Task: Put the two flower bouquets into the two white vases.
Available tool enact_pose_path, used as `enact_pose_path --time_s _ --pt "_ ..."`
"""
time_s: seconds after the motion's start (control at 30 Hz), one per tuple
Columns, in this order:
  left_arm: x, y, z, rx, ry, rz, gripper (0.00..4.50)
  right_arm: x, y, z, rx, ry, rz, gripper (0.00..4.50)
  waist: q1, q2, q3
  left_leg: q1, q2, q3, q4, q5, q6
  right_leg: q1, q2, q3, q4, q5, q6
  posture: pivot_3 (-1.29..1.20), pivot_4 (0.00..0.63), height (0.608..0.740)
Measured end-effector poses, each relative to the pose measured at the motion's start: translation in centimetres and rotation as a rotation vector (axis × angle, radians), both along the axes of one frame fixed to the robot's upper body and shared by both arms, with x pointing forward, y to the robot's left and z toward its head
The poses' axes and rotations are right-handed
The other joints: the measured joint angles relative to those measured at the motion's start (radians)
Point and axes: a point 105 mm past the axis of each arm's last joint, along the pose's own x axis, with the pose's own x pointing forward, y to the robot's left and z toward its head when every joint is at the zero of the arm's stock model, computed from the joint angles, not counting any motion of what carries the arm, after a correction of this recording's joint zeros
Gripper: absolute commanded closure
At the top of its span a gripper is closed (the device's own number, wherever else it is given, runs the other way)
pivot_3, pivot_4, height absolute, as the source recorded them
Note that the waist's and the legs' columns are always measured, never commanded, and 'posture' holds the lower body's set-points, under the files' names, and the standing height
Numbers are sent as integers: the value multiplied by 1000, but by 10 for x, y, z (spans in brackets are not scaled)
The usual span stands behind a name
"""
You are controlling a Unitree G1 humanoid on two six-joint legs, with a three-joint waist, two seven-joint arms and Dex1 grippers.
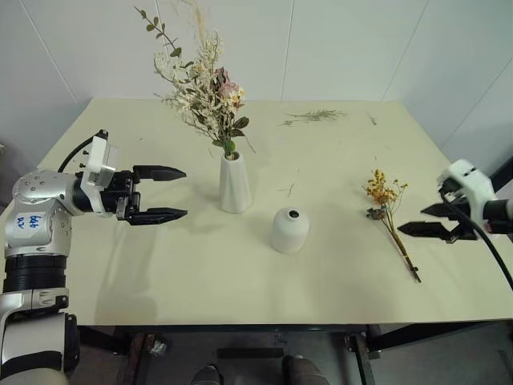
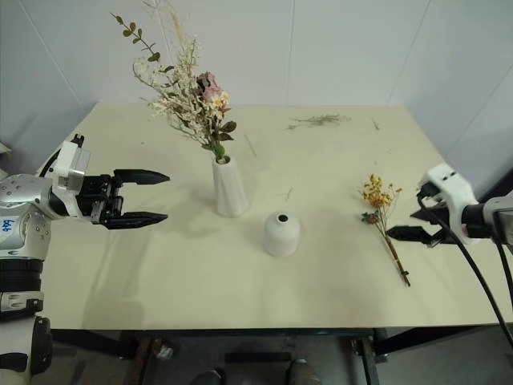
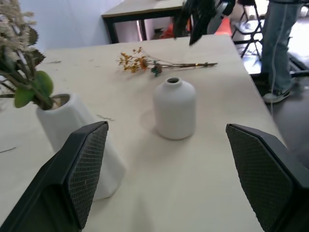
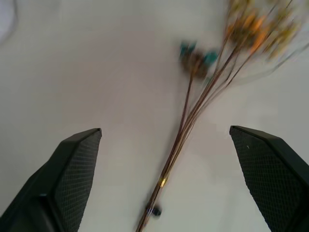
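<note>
The left gripper (image 1: 170, 193) is held level above the table (image 1: 160, 273), its two black fingers (image 1: 160, 172) spread wide apart with nothing between them. It is pointed toward the tall vase (image 1: 234, 183), which is left untouched, a clear gap being seen between the fingertips and the vase's wall. The large bouquet (image 1: 204, 88) of pink roses, dark leaves and pale sprigs is already stood in the tall vase, its stems entering the mouth and its head rising well above it.

The short rounded vase (image 1: 289, 230) is found just beside the tall vase, on the nearer side and toward the robot's right, standing upright with its small top hole empty. In the left wrist view only the rounded vase is seen between the spread fingers, apart from either pad.

The right gripper (image 2: 417, 224) is held near the table's right edge, well apart from the tall vase, its fingers opened fully and empty. The small yellow-orange bouquet (image 1: 388, 216) is laid flat on the table just beside this gripper, between it and the rounded vase, blossoms toward the far side. In the right wrist view its thin stems (image 4: 183, 145) are seen running between the two open fingers, touched by neither.

A few loose dried sprigs (image 1: 314, 117) are scattered at the table's far side, beyond the tall vase.
</note>
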Motion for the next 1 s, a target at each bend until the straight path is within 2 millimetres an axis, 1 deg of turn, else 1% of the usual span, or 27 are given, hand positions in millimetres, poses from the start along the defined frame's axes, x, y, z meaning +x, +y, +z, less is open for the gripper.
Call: enact_pose_path --time_s 0.07,0.13,0.2,0.27,0.37,0.47,0.5,0.53,0.57,0.67,0.8,0.87,0.93,1.0 --pt "-3 -1 0 8 -5 -10 330 5 -1 -11 1 64 -10 0 0 1 1 0 0 1 0 0 0 -1 0 0 0 1 3 0 150 740" --pt "-7 -3 1 11 -9 -18 330 14 -2 -11 -14 80 -22 0 -1 2 1 -1 0 1 -1 0 0 -2 0 0 1 4 7 0 150 740" --pt "-11 -5 2 0 -27 -12 330 26 -4 -9 -41 70 -37 0 -3 3 1 0 0 1 -1 0 0 -2 0 0 1 4 7 0 150 740" --pt "-15 -8 0 -13 -31 -9 330 36 -5 -13 -55 72 -48 0 -3 3 2 -1 0 1 -1 -1 0 -2 0 0 2 4 7 0 150 740" --pt "-20 -8 -5 -32 -17 9 330 41 -2 -26 -53 121 -50 0 -1 3 2 -1 0 1 -2 -2 0 -3 0 0 2 3 7 0 150 740" --pt "-23 -10 -7 -38 -16 19 330 43 -5 -27 -84 137 -48 0 1 3 2 -1 0 1 -1 -3 0 -3 0 0 2 3 7 0 150 740" --pt "-23 -9 -6 -45 -18 25 305 43 -7 -30 -98 147 -50 389 3 3 2 -1 0 1 -1 -3 0 -3 0 0 2 3 7 0 150 740" --pt "-23 -9 -5 -51 -19 32 305 44 -7 -30 -110 148 -47 597 3 3 2 -1 0 1 -1 -3 0 -2 0 0 2 3 8 0 150 740" --pt "-22 -9 -5 -55 -22 38 305 44 -9 -31 -119 152 -46 954 3 3 2 -1 0 1 0 -3 0 -2 0 0 2 3 8 0 150 740" --pt "-21 -8 -4 -59 -25 46 305 43 -9 -32 -126 162 -32 1830 2 3 2 -1 0 0 0 -3 0 -2 0 0 2 3 8 0 150 740" --pt "-21 -9 -3 -61 -29 48 305 43 -9 -32 -123 157 -30 3223 1 3 2 -1 0 0 -1 -3 0 -2 0 0 2 3 8 0 150 740" --pt "-20 -11 -2 -63 -35 40 305 42 -8 -33 -125 154 -20 3897 1 3 2 -1 0 0 0 -3 0 -2 0 0 2 3 8 0 150 740" --pt "-18 -15 -1 -68 -43 25 305 41 -6 -34 -106 151 -9 4471 1 3 2 -1 0 0 0 -3 0 -2 0 0 2 3 8 0 150 740" --pt "-17 -19 2 -70 -53 8 305 39 -1 -34 -66 140 15 4471 1 3 2 -1 0 0 0 -3 0 -2 0 0 3 3 8 0 150 740"
